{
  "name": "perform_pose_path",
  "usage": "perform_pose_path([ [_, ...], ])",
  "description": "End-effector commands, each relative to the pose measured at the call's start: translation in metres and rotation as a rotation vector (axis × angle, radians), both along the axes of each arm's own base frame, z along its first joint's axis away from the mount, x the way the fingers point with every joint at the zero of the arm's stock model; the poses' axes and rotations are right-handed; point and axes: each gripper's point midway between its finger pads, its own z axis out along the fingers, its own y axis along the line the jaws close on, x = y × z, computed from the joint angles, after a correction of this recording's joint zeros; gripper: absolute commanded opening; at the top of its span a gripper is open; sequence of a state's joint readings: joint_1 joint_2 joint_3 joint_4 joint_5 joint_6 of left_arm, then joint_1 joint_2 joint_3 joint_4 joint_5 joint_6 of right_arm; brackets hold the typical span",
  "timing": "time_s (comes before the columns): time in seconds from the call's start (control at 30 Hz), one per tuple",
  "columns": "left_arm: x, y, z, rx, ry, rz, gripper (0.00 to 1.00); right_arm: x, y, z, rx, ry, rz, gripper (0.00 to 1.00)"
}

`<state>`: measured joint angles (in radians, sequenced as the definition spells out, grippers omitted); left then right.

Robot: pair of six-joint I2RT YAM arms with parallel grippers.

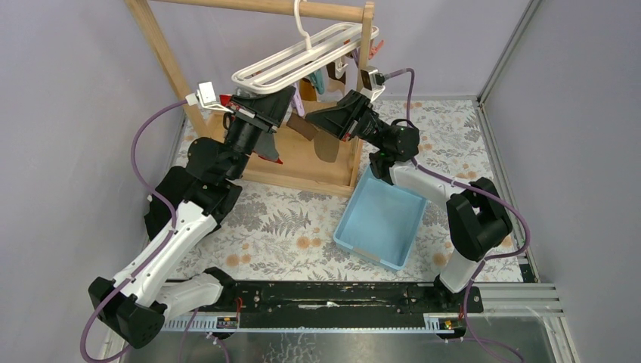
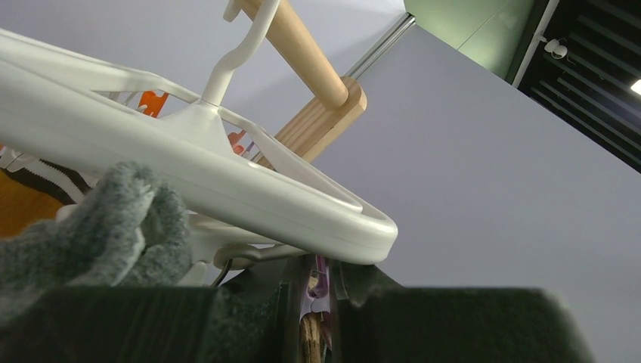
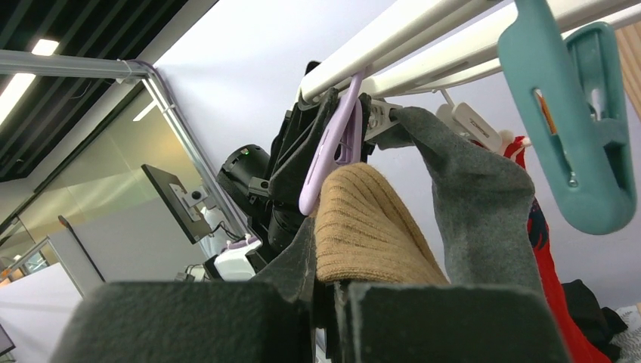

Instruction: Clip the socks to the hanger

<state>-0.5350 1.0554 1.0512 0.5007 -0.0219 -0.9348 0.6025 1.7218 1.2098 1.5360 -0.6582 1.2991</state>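
The white hanger [image 1: 302, 57] hangs by its hook from the wooden rail; it also shows in the left wrist view [image 2: 227, 181]. My left gripper [image 1: 281, 102] is under the hanger's near end, shut on a lilac clip [image 2: 321, 283], with tan fabric showing between its fingers. My right gripper [image 1: 319, 121] faces it and is shut on the lighter tan sock [image 3: 370, 227], whose top edge sits right at the lilac clip [image 3: 336, 151]. A darker brown strip [image 1: 305, 127] hangs between the two grippers. I cannot tell if the clip's jaws are on the sock.
A grey sock [image 3: 469, 197] and a red sock [image 3: 544, 249] hang from the hanger beside the tan one. A teal clip [image 3: 567, 128] dangles at the right. The wooden stand [image 1: 162, 53] frames the hanger. A light blue tray [image 1: 382, 219] lies on the patterned table by the right arm.
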Motion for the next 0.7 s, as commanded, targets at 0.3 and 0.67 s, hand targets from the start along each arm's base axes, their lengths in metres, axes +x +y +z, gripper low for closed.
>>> perform_pose_path([
  [0.3,-0.0186,-0.0247,-0.0029,0.012,0.003,-0.165,0.0,-0.0232,-0.0064,0.0291,0.053,-0.126,0.027,0.0],
  [0.67,-0.0178,-0.0279,-0.0076,0.011,0.025,-0.184,0.03,-0.0207,-0.0038,0.0292,0.047,-0.131,0.031,0.0],
])
